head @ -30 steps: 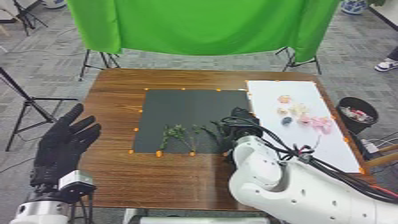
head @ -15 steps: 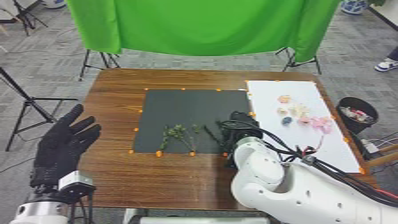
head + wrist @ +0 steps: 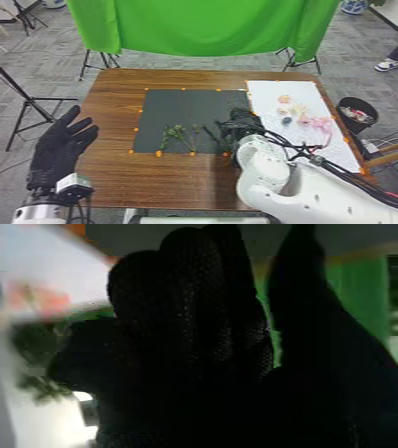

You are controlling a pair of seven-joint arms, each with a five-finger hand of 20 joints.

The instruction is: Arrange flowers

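In the head view, the left robot hand (image 3: 57,150) is spread open; green stems (image 3: 178,131) lie on the black mat (image 3: 182,107) beside the right robot hand (image 3: 240,122), pale flowers (image 3: 321,124) on white paper (image 3: 266,92). In the right wrist view, I cannot tell the right robot hand's (image 3: 195,349) state

The brown wooden surface (image 3: 160,185) carries a dark grey mat (image 3: 182,107) near its middle and a white sheet (image 3: 306,90) just beside it on the right. Small orange markers (image 3: 192,154) dot the edges of both. Green leafy stems (image 3: 179,134) lie on the near half of the mat, with a darker green sprig (image 3: 210,133) to their right. On the sheet, a peach flower (image 3: 284,99) lies beyond cream flowers (image 3: 298,109), a small blue-grey bloom (image 3: 286,120) and a cluster of pink flowers (image 3: 319,122).
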